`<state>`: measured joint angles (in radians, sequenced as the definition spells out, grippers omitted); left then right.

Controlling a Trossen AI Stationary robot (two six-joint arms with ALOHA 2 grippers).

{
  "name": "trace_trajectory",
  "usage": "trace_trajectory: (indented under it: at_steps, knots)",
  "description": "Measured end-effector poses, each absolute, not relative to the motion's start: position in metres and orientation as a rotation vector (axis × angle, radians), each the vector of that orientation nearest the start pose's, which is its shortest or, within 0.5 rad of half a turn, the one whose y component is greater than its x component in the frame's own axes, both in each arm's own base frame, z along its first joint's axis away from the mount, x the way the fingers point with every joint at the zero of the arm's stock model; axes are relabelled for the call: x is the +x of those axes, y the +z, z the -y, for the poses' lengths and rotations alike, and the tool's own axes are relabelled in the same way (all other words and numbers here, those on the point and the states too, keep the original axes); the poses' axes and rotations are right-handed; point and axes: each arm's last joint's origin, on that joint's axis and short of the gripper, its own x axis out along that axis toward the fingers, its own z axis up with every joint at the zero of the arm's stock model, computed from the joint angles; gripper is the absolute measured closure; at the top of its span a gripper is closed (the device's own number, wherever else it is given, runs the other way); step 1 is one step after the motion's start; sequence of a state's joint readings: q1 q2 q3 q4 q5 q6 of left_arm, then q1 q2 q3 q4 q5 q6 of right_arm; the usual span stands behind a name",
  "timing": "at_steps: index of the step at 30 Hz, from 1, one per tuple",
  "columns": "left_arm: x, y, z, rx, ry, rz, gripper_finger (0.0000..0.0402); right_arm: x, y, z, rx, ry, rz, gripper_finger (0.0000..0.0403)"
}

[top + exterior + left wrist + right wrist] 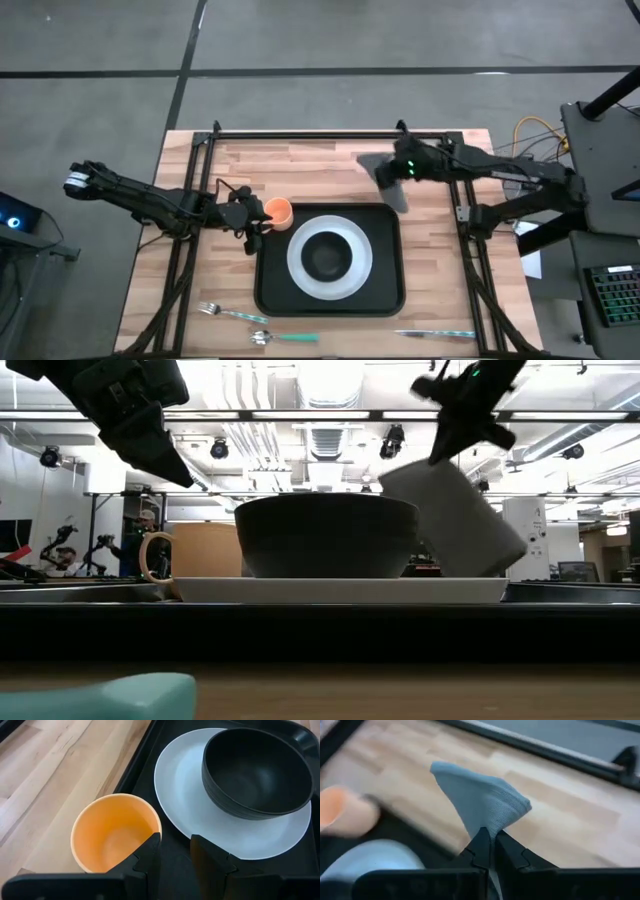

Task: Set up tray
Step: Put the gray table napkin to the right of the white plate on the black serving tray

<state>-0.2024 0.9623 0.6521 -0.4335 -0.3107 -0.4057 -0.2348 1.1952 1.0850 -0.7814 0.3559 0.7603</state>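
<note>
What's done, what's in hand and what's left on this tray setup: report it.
Done: white plate with black bowl sits on the tray. In hand: the right gripper holds the grey napkin aloft; the left gripper is at the orange cup, fingers parted. Left: fork, spoon and knife lie on the table.

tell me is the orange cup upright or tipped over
Upright and empty: the orange cup shows its open mouth and bare bottom to the left wrist camera, standing at the tray edge beside the left gripper.
</note>
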Motion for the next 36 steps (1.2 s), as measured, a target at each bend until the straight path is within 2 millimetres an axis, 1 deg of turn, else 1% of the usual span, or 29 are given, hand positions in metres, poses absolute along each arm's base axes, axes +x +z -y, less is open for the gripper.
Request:
trace_trajectory:
  at_steps: [4,8,13,18,23,25,28,31,34,36]
  knots:
    - [0.189,0.238,0.030,-0.203,0.248,-0.683,0.0315,0.210,0.314,0.037,0.645,-0.752,-0.615,0.0395]
    - [0.189,0.238,0.030,-0.224,0.255,-0.681,0.0315,0.197,0.317,0.014,0.638,-0.687,-0.579,0.0395]
    - [0.189,0.238,0.030,-0.242,0.261,-0.679,0.0315,0.183,0.326,-0.009,0.602,-0.618,-0.518,0.0395]
    - [0.189,0.238,0.030,-0.246,0.263,-0.678,0.0315,0.173,0.336,-0.032,0.589,-0.536,-0.472,0.0395]
    - [0.189,0.238,0.030,-0.256,0.267,-0.677,0.0315,0.168,0.341,-0.064,0.563,-0.490,-0.423,0.0395]
    - [0.189,0.238,0.030,-0.257,0.269,-0.677,0.0315,0.167,0.339,-0.079,0.536,-0.489,-0.408,0.0395]
    - [0.189,0.238,0.030,-0.274,0.276,-0.674,0.0315,0.170,0.334,-0.103,0.545,-0.511,-0.350,0.0395]
    - [0.189,0.238,0.030,-0.282,0.280,-0.673,0.0315,0.175,0.325,-0.126,0.582,-0.533,-0.304,0.0395]
    - [0.189,0.238,0.030,-0.298,0.285,-0.671,0.0315,0.181,0.313,-0.149,0.620,-0.541,-0.293,0.0395]
    - [0.188,0.237,0.030,-0.298,0.287,-0.673,0.0315,0.185,0.309,-0.164,0.639,-0.535,-0.286,0.0395]
